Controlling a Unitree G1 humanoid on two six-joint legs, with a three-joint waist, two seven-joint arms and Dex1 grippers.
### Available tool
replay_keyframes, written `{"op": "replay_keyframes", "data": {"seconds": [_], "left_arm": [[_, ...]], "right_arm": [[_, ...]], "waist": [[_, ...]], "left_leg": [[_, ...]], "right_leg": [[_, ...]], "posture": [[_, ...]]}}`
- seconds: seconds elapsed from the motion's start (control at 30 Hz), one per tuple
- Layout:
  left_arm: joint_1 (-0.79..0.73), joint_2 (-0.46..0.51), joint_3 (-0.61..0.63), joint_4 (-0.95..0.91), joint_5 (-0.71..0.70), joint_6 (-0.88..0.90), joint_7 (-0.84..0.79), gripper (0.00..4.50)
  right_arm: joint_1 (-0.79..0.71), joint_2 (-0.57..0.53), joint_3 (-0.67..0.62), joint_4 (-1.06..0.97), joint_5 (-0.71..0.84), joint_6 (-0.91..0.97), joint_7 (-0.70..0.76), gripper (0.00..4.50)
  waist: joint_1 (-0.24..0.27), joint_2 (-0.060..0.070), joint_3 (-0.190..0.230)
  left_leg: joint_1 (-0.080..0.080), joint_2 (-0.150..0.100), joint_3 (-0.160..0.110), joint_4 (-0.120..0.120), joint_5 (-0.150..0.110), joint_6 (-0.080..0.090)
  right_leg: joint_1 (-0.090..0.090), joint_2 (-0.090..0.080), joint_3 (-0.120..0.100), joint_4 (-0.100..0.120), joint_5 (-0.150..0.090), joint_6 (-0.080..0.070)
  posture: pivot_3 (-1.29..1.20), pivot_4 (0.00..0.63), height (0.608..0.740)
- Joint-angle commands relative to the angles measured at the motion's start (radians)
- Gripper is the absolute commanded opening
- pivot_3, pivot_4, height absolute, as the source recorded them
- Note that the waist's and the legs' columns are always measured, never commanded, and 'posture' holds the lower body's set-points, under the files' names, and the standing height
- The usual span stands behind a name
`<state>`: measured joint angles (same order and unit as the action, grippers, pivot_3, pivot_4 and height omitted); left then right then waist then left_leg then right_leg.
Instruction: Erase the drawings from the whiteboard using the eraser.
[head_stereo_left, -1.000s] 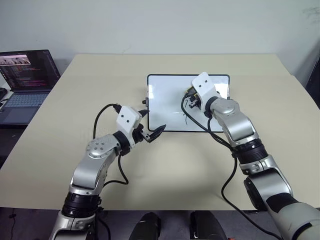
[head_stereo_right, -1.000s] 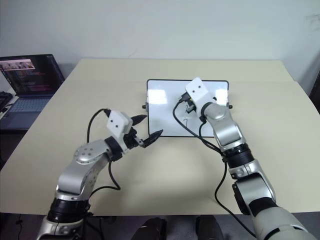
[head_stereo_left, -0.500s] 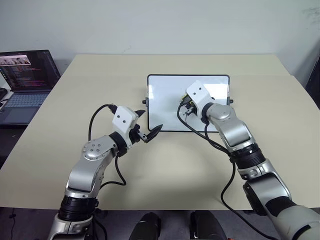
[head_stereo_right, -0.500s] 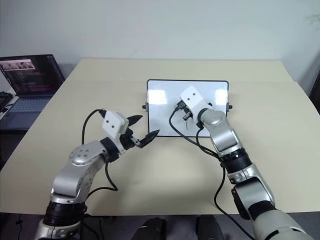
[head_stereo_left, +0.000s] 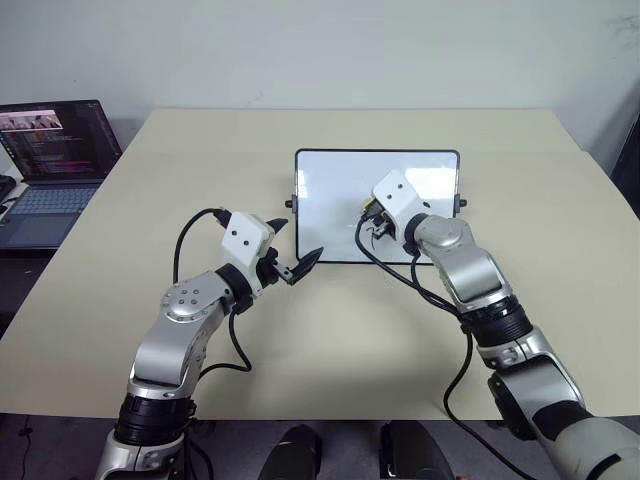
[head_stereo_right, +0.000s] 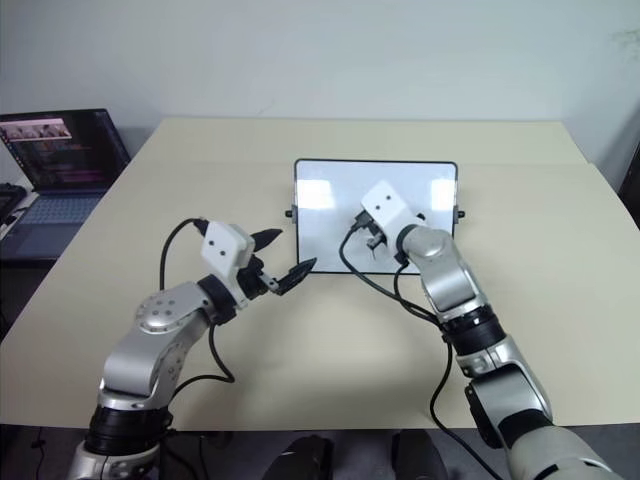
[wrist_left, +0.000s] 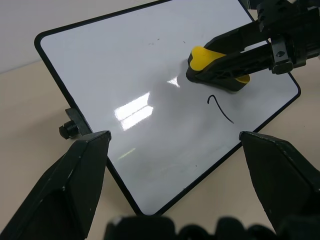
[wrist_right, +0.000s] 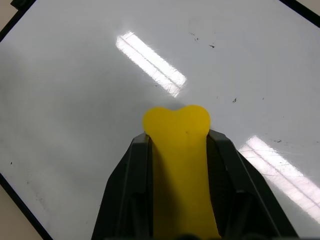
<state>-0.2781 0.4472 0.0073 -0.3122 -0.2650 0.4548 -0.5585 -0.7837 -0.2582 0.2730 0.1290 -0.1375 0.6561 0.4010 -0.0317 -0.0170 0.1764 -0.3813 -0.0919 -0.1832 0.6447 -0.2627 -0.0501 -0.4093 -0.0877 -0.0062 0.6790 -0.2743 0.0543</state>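
Mid-wipe: right gripper (wrist_left: 227, 62) clamps the eraser (wrist_left: 212, 62) on the whiteboard (wrist_left: 145, 85); left gripper (head_stereo_left: 295, 250) open. Next, seemingly, the last mark (wrist_left: 220, 107).

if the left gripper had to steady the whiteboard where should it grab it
Probably the whiteboard's left edge near its side knob, coming from the left: that edge faces the open left gripper and lies clear of the right gripper wiping with the eraser.

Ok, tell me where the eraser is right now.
In the left wrist view the eraser is clamped in the right gripper, on the whiteboard just above the one remaining mark.
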Motion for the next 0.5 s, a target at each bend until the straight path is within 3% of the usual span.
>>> {"op": "replay_keyframes", "data": {"seconds": [0.03,0.5], "left_arm": [[-0.012,0.009,0.018,-0.031,-0.011,-0.008,0.0,4.5],[-0.044,0.001,0.003,0.011,-0.009,-0.025,-0.019,4.5]], "right_arm": [[0.02,-0.029,-0.004,-0.018,-0.017,0.012,0.007,1.09],[0.081,-0.136,-0.039,-0.067,-0.02,0.042,0.011,1.09]], "waist": [[0.001,0.0,0.0],[0.006,0.0,0.0]], "left_leg": [[0.0,0.0,0.0,0.0,0.0,0.0],[0.001,-0.001,-0.001,0.001,0.0,0.0]], "right_leg": [[0.0,0.0,0.0,0.0,0.0,0.0],[0.003,0.0,-0.002,0.0,0.0,0.0]], "posture": [[0.0,0.15,0.74],[0.0,0.15,0.74]]}}
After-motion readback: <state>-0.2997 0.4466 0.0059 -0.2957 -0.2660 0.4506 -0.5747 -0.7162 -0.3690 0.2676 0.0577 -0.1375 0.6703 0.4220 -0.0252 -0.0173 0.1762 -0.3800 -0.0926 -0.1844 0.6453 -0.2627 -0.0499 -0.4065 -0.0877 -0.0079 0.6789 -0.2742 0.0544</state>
